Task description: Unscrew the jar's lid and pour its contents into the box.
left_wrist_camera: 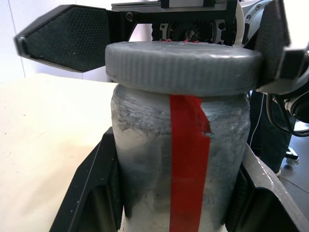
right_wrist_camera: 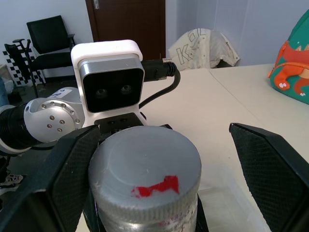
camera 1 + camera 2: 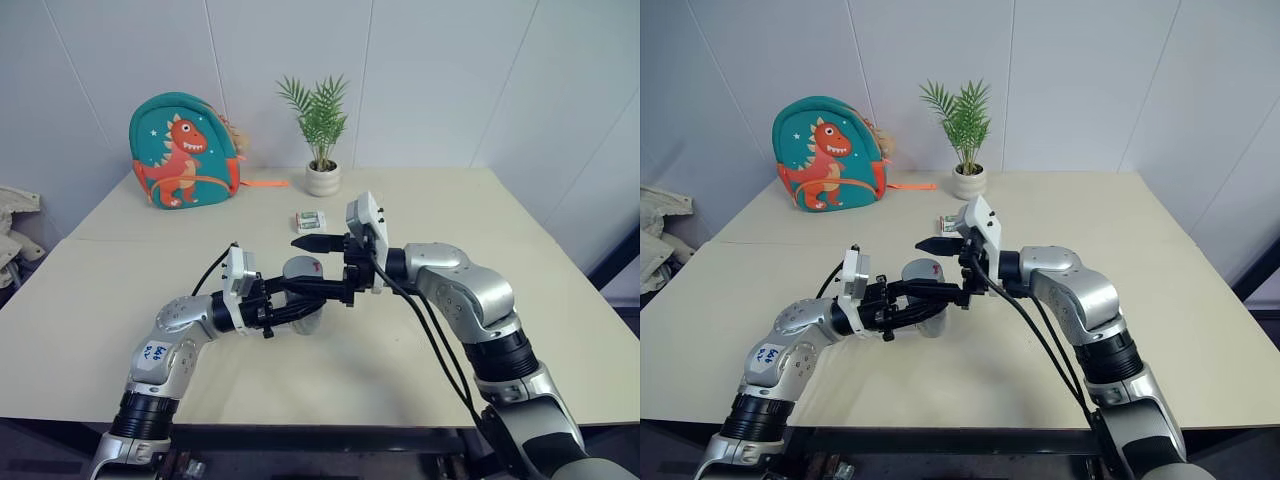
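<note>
Above the worktop (image 3: 520, 300), the left hand (image 1: 178, 193) is gripping the jar (image 1: 181, 164) upright by its sides, lid (image 1: 183, 65) still on. Facing it, the right hand (image 2: 159, 159) is standing wide, its 2 fingers (image 2: 273, 164) straddling the lid without touching.

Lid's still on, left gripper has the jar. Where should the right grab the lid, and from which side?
Grip the lid on its ribbed rim, from the right side, fingers on opposite sides. The left gripper clamps the jar upright lower down, so the rim is free, and the open right gripper already straddles it.
</note>
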`<state>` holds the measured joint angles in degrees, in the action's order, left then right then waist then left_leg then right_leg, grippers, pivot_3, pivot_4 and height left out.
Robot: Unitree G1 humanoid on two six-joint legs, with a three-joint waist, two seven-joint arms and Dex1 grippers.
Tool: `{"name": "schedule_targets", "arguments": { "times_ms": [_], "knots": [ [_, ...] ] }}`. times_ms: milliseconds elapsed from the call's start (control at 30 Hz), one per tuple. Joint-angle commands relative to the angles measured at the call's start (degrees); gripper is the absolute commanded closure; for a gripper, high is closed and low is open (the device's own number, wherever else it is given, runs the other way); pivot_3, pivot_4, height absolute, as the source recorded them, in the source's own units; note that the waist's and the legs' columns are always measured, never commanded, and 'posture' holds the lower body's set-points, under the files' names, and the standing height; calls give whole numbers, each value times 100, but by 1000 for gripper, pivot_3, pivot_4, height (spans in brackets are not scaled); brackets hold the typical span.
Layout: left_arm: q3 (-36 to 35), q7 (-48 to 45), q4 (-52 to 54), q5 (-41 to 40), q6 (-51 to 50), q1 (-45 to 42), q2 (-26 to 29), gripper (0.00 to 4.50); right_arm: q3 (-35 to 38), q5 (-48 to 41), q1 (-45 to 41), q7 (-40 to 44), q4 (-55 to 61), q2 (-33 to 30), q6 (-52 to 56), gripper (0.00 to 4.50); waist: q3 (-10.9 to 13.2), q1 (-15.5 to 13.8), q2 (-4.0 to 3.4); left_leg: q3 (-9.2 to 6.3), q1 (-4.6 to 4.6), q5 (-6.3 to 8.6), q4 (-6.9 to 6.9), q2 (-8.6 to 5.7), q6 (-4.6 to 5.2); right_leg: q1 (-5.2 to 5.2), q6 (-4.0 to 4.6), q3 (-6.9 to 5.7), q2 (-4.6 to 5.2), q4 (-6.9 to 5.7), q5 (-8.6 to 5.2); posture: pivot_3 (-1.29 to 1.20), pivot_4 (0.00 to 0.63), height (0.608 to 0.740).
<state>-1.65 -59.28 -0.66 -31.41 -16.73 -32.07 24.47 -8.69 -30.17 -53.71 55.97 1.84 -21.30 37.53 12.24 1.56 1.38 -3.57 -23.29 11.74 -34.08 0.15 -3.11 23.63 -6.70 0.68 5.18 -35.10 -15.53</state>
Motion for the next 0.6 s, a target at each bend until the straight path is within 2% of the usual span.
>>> {"name": "schedule_targets", "arguments": {
  "times_ms": [33,600],
  "knots": [
    [-32,-40,155,-57,91,-46,-38,2442,271,85,-60,16,-57,-257,-116,17,0,1,0,0,0,0,0,0,0,0,0,0,0,0,0,0,150,740],
    [-66,-31,104,-31,139,-20,-73,2442,629,29,152,328,-489,-972,-192,17,0,12,0,2,1,0,1,0,0,0,0,1,-1,2,0,0,150,740]
  ]
}}
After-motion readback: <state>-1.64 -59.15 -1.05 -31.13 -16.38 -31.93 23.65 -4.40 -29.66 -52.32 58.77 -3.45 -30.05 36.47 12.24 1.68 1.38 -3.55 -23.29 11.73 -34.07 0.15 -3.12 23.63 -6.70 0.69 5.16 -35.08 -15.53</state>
